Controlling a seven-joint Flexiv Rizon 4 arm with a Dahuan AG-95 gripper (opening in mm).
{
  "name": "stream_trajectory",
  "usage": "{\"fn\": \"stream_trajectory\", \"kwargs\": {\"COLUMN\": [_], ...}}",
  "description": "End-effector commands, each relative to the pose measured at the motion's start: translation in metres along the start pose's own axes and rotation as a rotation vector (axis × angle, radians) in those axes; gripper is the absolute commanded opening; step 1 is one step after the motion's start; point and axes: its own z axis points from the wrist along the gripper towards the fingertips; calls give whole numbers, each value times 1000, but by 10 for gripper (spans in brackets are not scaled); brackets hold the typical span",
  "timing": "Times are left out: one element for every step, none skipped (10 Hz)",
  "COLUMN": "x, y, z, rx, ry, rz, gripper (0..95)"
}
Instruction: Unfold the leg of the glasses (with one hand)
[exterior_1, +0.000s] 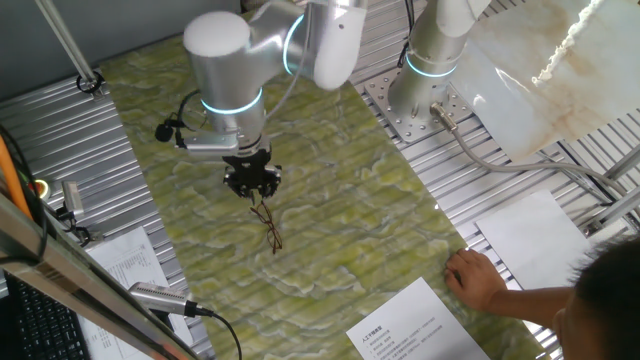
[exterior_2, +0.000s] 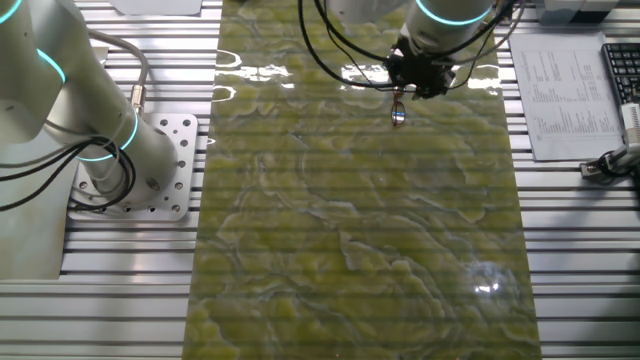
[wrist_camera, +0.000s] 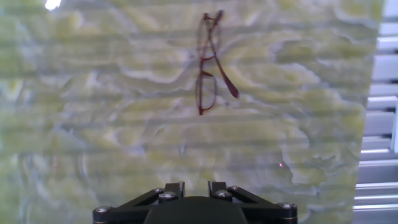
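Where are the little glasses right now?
The glasses lie flat on the green mat, near its middle in one fixed view, just below the gripper. In the hand view they sit near the top, a little right of centre.

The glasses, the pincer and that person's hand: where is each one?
glasses (wrist_camera: 207, 93): hand view, on the nearer lens rim.
pincer (exterior_1: 252, 190): one fixed view, between the black fingertips.
person's hand (exterior_1: 478, 280): one fixed view, on the back of the hand.

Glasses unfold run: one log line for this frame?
phase: approach | gripper: above mat, no contact, jaw state unclear | glasses: flat on green mat, not held | leg: not clearly unfolded
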Motion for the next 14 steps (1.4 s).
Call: {"fn": "stream_trajectory", "kwargs": {"x": [4,4,4,4,4,4,4,3,-3,-8,-13,-14,-18,-20], "y": [-5,-5,-5,-5,-5,-5,-5,-4,0,2,4,3,4,5], "z": [-6,-6,-6,-6,-6,-6,-6,3,12,15,17,17,19,23], "rx": [-19,-36,-39,-45,-46,-42,-44,-60,-61,-54,-52,-50,-47,-45], "ry": [-26,-43,-40,-35,-29,-20,-25,-66,-66,-54,-56,-58,-59,-54], "rz": [6,-18,-62,-118,-183,-188,-184,-186,-183,-173,-159,-158,-154,-143], "gripper": [190,190,190,190,190,190,190,190,190,190,190,190,190,190]}}
